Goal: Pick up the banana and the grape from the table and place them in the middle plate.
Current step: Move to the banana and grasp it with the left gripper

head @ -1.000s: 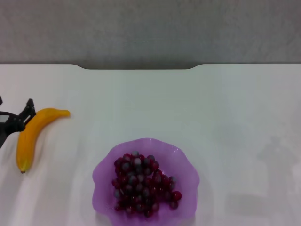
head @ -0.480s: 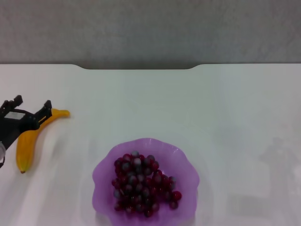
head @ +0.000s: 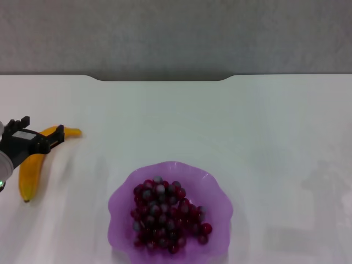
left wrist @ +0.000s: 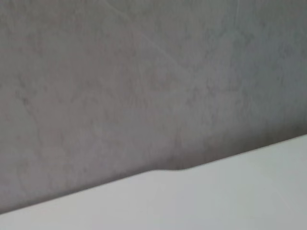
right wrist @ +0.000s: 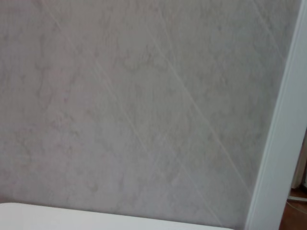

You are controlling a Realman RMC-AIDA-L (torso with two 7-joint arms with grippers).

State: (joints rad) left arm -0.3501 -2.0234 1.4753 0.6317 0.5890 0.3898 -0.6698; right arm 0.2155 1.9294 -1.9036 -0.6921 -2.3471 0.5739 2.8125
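Note:
The yellow banana lies on the white table at the far left. My left gripper is over the banana's upper part, open, with the fingertips well above it. The banana's end sticks out past the fingers. The grape bunch lies inside the purple scalloped plate at the near middle. The right gripper is out of view. The wrist views show only wall and table edge.
The table's far edge has a shallow notch with a grey wall behind it. A white frame stands at the side in the right wrist view.
My left gripper has come in from the left edge and moved right over the banana's upper part. The banana, the grapes and the plate have not moved.

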